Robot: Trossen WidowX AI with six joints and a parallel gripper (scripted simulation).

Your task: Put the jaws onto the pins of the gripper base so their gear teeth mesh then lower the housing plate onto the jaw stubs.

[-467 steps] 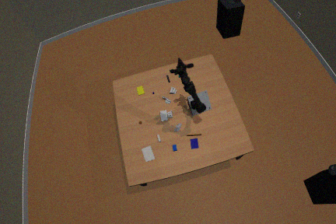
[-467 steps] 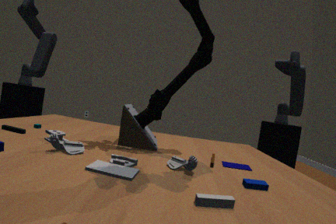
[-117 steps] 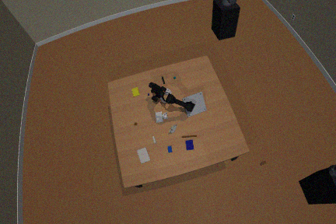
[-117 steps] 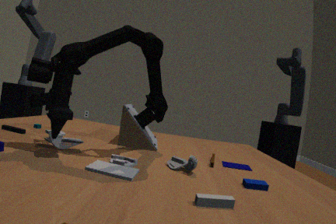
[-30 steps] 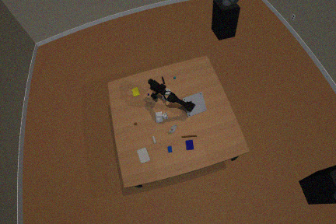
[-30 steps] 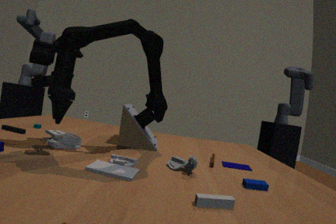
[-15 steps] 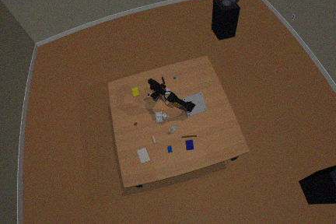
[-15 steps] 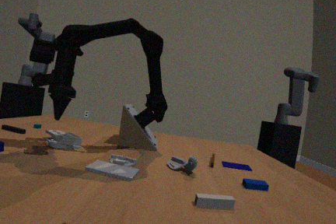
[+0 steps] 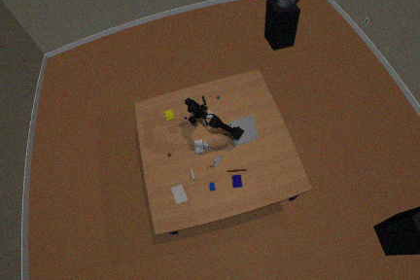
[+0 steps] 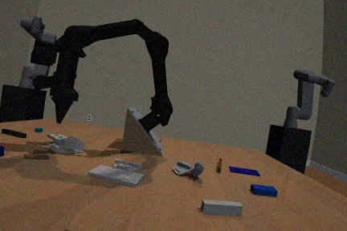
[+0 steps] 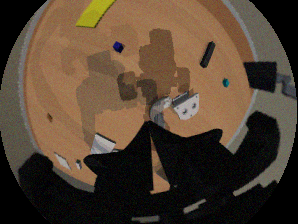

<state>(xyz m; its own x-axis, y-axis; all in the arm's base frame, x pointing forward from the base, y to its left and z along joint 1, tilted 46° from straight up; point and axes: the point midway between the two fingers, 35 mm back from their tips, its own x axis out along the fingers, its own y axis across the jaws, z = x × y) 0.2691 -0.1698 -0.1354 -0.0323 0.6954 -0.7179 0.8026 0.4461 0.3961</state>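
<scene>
My gripper (image 10: 59,122) (image 11: 148,124) is shut and empty, pointing down above the table. Close below and beside its tips is a pale part (image 10: 72,145) (image 11: 159,107) with a curved grey body, next to a white piece with two dark round spots (image 11: 187,107). Whether these are a jaw and the base, and whether teeth mesh, I cannot tell. A flat white plate (image 10: 116,175) (image 9: 198,147) lies apart, with a small pale raised part (image 10: 128,166) (image 9: 206,145) beside it. A curved grey jaw-like part (image 10: 184,168) (image 9: 216,161) lies farther off.
A grey mounting plate (image 9: 250,127) is under the arm's base. A yellow block (image 9: 169,115) (image 11: 95,15), a black bar (image 10: 14,133) (image 11: 208,55) and a teal piece (image 10: 38,130) (image 11: 226,82) lie around. A blue block (image 10: 263,190) and a white block (image 10: 222,208) lie elsewhere.
</scene>
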